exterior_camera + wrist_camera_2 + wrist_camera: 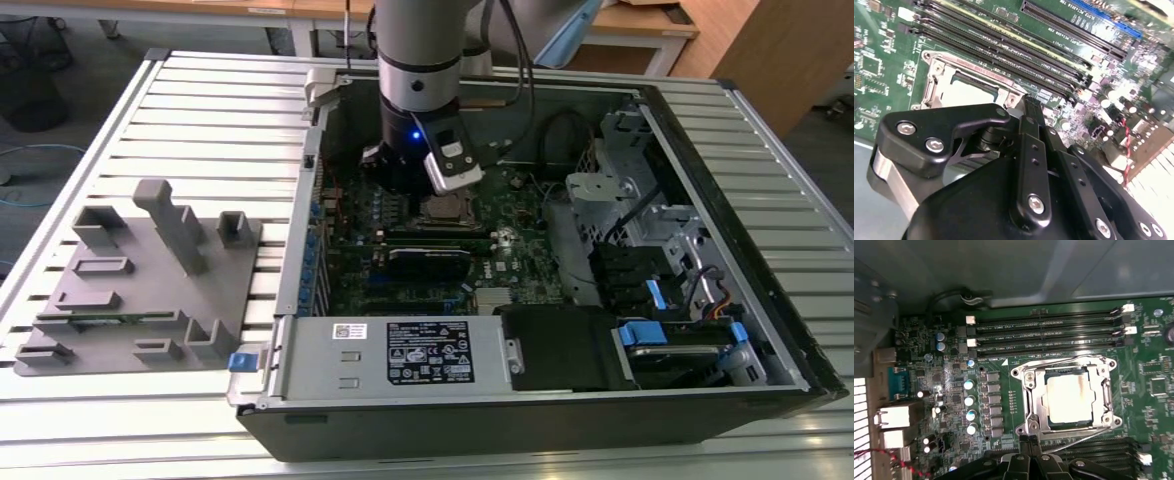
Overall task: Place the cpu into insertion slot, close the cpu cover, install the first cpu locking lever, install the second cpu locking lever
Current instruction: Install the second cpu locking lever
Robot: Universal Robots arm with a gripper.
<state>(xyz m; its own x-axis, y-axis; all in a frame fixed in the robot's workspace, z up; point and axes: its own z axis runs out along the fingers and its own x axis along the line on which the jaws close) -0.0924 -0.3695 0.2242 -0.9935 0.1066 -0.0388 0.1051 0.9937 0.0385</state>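
1. Socket work: the cpu (1068, 399) sat flat in the insertion slot (1029, 412), with the cpu cover (1106, 395) lying framed around it.
2. Gripper (1029, 441), fingers pressed together and empty, hovered at the socket's edge, near the levers.

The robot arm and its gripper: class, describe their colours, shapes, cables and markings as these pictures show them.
The arm is a grey cylinder with black bands, ending in a black wrist lit by a small blue light. A white-and-black camera block is clipped beside it, and black cables trail behind. The gripper is matte black, built of flat linked bars held by silver screws.
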